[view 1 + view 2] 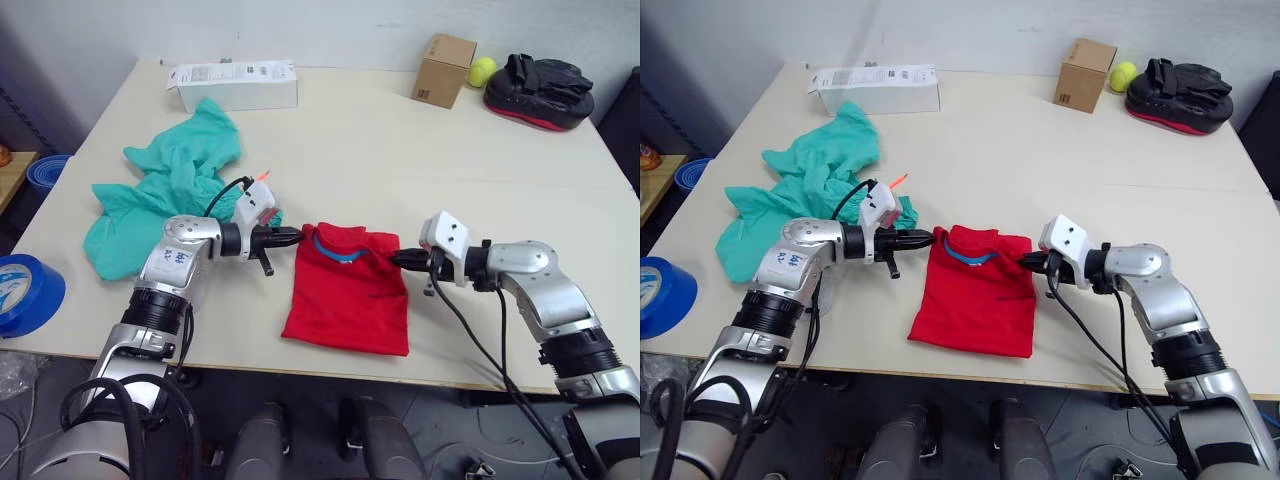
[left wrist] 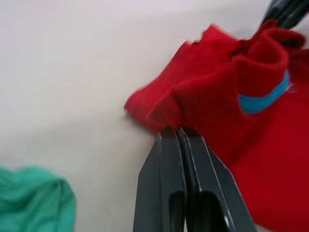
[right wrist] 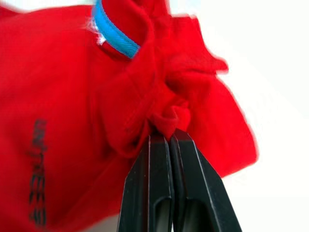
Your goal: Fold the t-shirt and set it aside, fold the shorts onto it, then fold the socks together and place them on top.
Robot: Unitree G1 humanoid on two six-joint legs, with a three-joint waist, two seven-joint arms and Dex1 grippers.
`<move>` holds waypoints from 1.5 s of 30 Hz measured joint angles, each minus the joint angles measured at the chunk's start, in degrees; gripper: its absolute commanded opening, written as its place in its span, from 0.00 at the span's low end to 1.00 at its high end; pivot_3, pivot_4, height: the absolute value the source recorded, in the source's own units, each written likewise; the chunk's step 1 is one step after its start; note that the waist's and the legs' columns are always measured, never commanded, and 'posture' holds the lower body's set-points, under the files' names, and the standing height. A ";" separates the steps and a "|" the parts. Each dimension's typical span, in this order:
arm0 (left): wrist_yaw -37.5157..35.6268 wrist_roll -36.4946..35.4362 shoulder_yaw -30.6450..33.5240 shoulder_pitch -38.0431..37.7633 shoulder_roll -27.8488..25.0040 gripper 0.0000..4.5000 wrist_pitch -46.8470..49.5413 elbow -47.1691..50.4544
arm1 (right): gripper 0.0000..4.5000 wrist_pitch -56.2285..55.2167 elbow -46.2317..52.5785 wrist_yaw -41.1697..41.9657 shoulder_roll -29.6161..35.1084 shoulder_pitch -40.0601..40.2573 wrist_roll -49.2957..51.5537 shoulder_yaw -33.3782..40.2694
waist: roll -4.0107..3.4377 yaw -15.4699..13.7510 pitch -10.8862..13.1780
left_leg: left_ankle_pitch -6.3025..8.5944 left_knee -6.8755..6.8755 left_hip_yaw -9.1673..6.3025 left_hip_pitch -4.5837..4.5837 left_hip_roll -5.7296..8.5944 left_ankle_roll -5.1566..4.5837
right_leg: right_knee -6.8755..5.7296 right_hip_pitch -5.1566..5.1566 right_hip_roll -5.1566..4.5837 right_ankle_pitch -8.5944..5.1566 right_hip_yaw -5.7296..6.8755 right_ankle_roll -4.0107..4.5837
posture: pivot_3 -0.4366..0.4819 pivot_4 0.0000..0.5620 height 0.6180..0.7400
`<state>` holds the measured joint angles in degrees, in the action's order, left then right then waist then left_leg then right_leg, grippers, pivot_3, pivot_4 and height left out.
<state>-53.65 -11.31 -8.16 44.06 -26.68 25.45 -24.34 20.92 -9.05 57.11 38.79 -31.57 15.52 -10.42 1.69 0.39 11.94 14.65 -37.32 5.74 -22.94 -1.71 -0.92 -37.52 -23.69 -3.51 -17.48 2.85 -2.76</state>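
Hidden or unclear

The blue tape roll [image 1: 25,292] is cut by the picture's edge beside the tabletop's near left corner. Print on the white box [image 1: 233,84] near the far left edge is too small to read. The t-shirt's [image 3: 72,121] dark lettering is blurred.

bright red t-shirt [image 1: 347,296] with blue collar lining and dark lettering; teal green shorts [image 1: 165,190]; brown box [image 1: 443,69]; yellow-green ball [image 1: 481,70]; blue tape roll [image 1: 22,293].

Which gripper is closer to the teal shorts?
Left. The left gripper, pinching the t-shirt's collar edge, sits just beside the shorts; the right gripper holds the shirt's opposite edge, farther away.
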 measured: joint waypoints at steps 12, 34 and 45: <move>4.07 -0.35 2.08 0.39 3.02 0.01 8.09 -0.91 | 0.00 29.48 -4.89 -4.81 -2.82 -8.07 7.82 8.46 | 0.00 -0.13 0.00 | -0.01 0.10 -0.07 -0.17 0.04 0.03 | 0.09 -0.11 -0.05 0.00 0.06 0.02 | 0.48 0.27 1.00; -2.99 -3.02 5.20 -0.71 -2.11 0.67 -1.09 13.36 | 0.50 17.53 11.10 -5.45 -0.54 -1.86 9.35 17.34 | -0.01 0.20 -0.01 | -0.16 0.28 -0.05 -0.23 0.01 0.48 | 0.18 -0.19 0.01 0.00 0.08 0.01 | 0.48 0.27 1.00; -8.55 -0.88 -7.22 -13.13 -3.09 0.01 -3.42 27.02 | 0.00 7.86 24.36 -5.27 -1.79 10.91 2.97 5.38 | -0.01 -0.05 -0.01 | -0.08 0.14 -0.07 -0.12 0.02 0.01 | 0.16 -0.08 -0.02 0.07 0.00 0.11 | 0.48 0.27 1.00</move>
<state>-62.20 -12.19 -15.38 30.93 -29.77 22.03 2.68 28.79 15.31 51.84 37.01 -20.66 18.49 -5.04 1.68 0.34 11.93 14.57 -37.18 5.68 -23.05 -1.68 -0.91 -37.36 -23.77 -3.54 -17.41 2.85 -2.65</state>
